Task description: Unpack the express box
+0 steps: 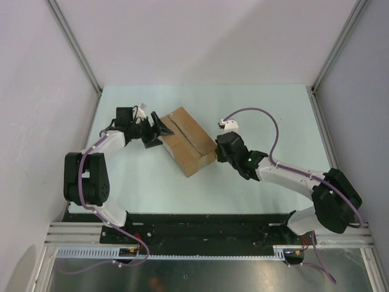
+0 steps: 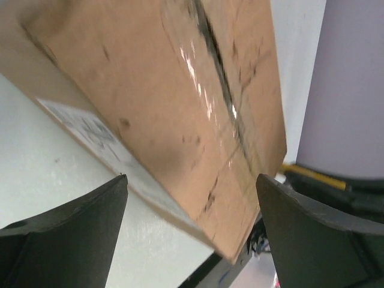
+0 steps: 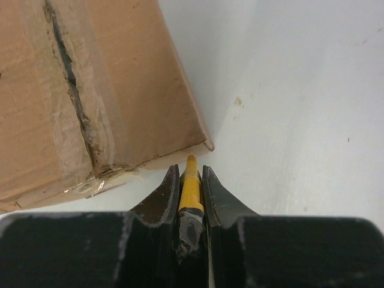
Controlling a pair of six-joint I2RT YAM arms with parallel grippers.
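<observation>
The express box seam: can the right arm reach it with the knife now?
Probably yes. The right fingers hold the knife just beside the express box, and nothing lies between its tip and the seam.

Pale table, white walls, metal posts

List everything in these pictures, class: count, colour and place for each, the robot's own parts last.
express box: one, brown, centre of the scene, flaps closed
shipping label: one, white, on the box's side
utility knife: one, yellow and black, tip beside a box corner
table: one, pale, under everything
left gripper: one, black, open, at the box's left end
right gripper: one, black, shut on the utility knife
</observation>
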